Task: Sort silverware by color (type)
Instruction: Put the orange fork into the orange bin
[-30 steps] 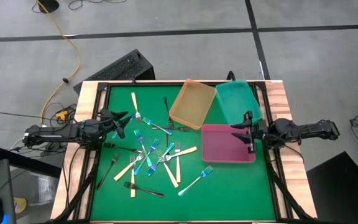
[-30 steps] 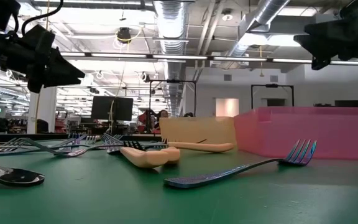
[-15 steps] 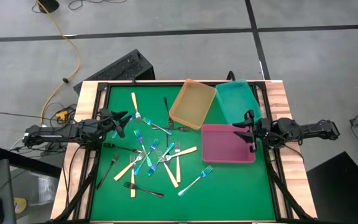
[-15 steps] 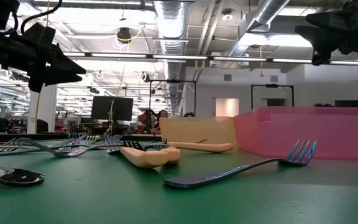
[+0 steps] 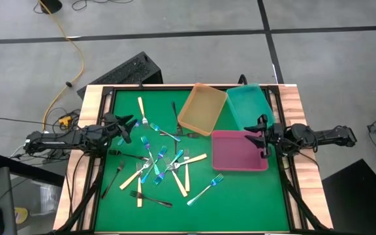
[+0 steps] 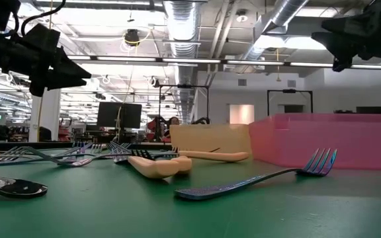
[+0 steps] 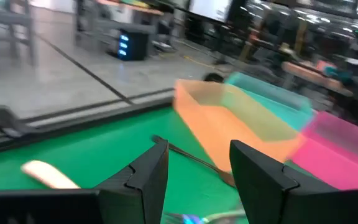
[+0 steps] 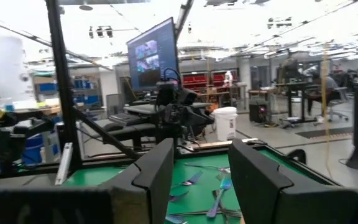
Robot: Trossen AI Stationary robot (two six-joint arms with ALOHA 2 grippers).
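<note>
Fingers of the left gripper [image 7: 197,180] are spread apart, and nothing is held between them. It is kept in the air above the left side of the desk [image 5: 240,196], near the forks [image 5: 158,163]. Fingers of the right gripper [image 8: 197,180] are spread too, and nothing is held there. It is kept above the right edge of the pink tray [image 5: 237,151]. The forks are scattered on the green desk, left of the trays. One blue fork [image 6: 256,178] is seen lying just beside the pink tray. An orange tray [image 5: 202,109] and a teal tray [image 5: 248,104] are placed behind it.
</note>
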